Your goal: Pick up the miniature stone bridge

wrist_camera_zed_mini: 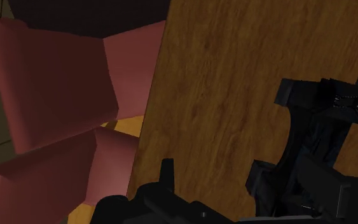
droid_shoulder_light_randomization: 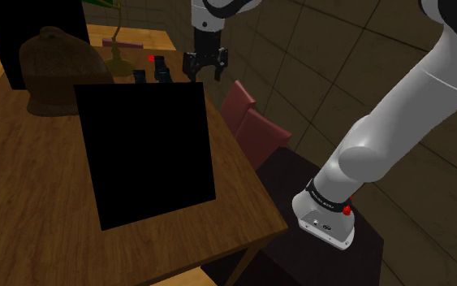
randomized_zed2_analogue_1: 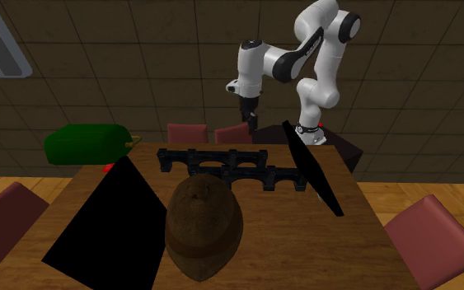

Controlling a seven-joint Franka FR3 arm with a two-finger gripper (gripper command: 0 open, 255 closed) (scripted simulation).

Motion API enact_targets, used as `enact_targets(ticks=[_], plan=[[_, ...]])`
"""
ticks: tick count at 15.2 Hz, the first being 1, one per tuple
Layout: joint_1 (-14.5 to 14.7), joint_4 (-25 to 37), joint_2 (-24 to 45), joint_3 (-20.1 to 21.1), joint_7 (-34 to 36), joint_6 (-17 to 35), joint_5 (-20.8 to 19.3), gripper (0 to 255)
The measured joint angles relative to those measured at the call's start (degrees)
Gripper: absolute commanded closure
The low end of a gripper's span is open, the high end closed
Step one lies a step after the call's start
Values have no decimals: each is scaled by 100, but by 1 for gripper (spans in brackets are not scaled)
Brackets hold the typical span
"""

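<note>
Black and arched, the miniature bridge (randomized_zed2_analogue_1: 236,169) lies lengthwise on the wooden counter (randomized_zed2_analogue_1: 358,210), likely stiff and fairly heavy. Your tool (droid_shoulder_light_randomization: 206,68) hovers near its end, fingers apart; pinch the narrow deck between arches

Gripper (droid_shoulder_light_randomization: 206,71) above wooden table (droid_shoulder_light_randomization: 40,211) edge — black panel (droid_shoulder_light_randomization: 149,150) nearby

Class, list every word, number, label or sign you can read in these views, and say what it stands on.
No text can be read here.
Black band round the arm's lowest link: pale marks, too small to read.
Dark bridge, black panels, table: no lettering shows.
</note>
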Motion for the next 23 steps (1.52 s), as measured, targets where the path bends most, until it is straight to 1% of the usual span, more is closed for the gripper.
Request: enact_targets(ticks=[2, 3, 5, 8, 12, 15, 21, 22, 23], plan=[[13, 365, 452, 63, 356, 130, -90, 0], [15, 633, 665, 76, 509, 95, -138, 0], [9, 947, 1041, 64, 768, 208, -235, 0], [62, 1607, 1702, 47, 1207, 279, -399, 0], [162, 2712, 2619, -44, 1696, 187, -589, 0], [184, 2859, 2856, -82, 1809, 301, -639, 0], [181, 2616, 2978, -104, 1855, 666, -679, 0], [184, 2607, 2985, -104, 1861, 683, -682, 255], [186, 2603, 2989, -103, 1865, 691, -683, 255]])
